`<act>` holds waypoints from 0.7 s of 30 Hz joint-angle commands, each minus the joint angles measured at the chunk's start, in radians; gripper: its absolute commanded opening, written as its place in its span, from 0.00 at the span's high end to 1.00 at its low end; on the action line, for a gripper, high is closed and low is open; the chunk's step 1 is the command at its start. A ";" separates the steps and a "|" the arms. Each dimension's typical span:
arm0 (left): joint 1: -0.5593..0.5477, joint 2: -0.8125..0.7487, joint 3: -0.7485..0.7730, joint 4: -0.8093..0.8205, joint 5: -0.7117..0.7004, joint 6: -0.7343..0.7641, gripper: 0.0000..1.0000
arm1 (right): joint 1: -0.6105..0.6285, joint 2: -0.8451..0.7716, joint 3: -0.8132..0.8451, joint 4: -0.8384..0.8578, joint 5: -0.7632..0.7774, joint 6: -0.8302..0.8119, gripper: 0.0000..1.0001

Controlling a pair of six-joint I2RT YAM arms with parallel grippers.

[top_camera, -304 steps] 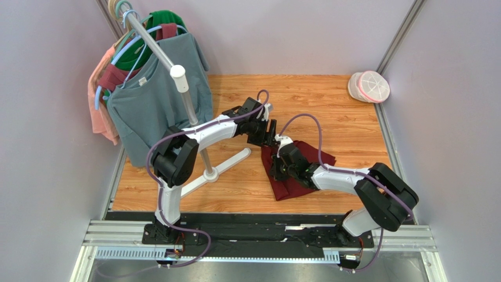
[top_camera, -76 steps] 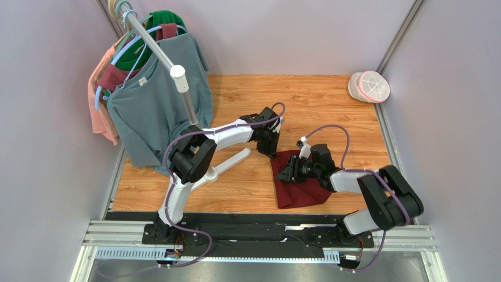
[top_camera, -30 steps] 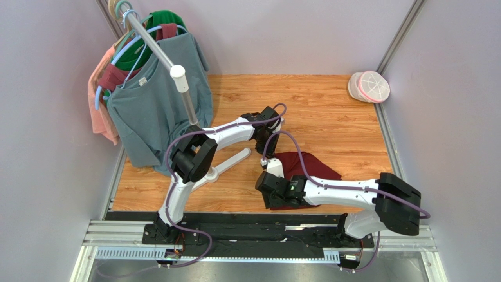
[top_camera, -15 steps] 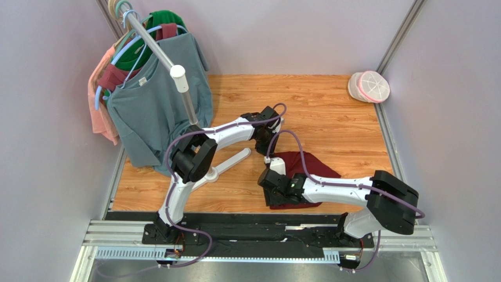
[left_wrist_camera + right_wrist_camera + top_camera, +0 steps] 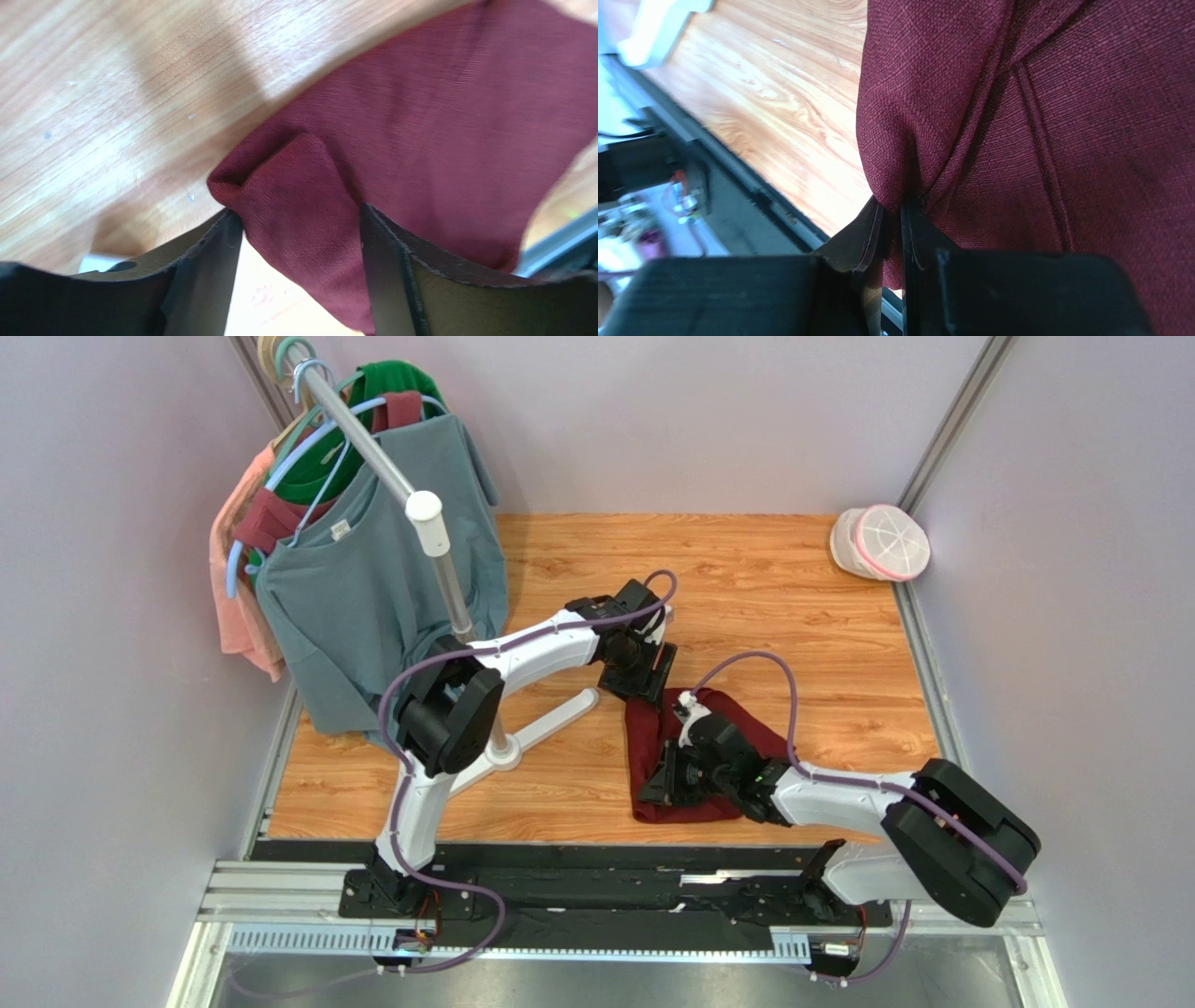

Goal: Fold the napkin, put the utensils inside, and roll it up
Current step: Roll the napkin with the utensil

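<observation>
**Right of the rack base: napkin mid-fold, one pinch on, one pair of fingers open**

Just right of the white rack base [image 5: 550,718], on the wood table [image 5: 800,602], lies the maroon napkin [image 5: 645,739], bunched w/ loose folds rather than flat. No fork shows in any view, so I can't tell if it's under the cloth or somewhere else.

What could go wrong:
- The right gripper's hold looks thin, only a small ridge of fabric. A quick pull could slip it out and drop the edge, so the fold collapses.
- A folded-over corner sits btw the left fingers [image 5: 210,259]. If that arm lifts or swings w/o clearing it, a finger could hook the corner and drag the napkin toward the rack base, undoing the fold.
- One anchor point only, so any sideways pull prob slides the whole cloth on the smooth wood instead of folding it.
- If the fork is under the fabric, dragging could shove it out of place.

Grippers:
- The left gripper [image 5: 298,210] is at the napkin's far corner, the one nearest the rack base. Its jaws stand wide w/ the corner flap lying loose in the gap. It may brush the inner faces, but nothing is clamped.
- The right gripper [image 5: 892,210] is at the napkin's near edge, further from the rack base. Its jaws are nearly closed, pinching a raised fold of napkin w/ cloth draped over and around the tips.
</observation>
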 commanded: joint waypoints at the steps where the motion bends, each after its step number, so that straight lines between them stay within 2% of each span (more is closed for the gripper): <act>1: 0.003 -0.136 -0.019 0.057 -0.007 -0.031 0.29 | -0.064 0.087 -0.112 0.074 -0.130 -0.059 0.92; 6: 0.016 -0.202 -0.089 0.082 -0.031 -0.054 0.27 | -0.142 0.104 -0.158 0.187 -0.190 -0.048 0.93; 9: 0.016 -0.230 -0.130 0.096 -0.028 -0.074 0.27 | -0.168 0.097 -0.166 0.195 -0.196 -0.056 0.93; 17: 0.006 -0.276 -0.305 0.215 0.064 -0.181 0.28 | -0.249 0.093 -0.183 0.229 -0.242 -0.071 0.93; 21: -0.007 -0.266 -0.344 0.272 0.091 -0.230 0.29 | -0.272 0.106 -0.184 0.242 -0.265 -0.085 0.94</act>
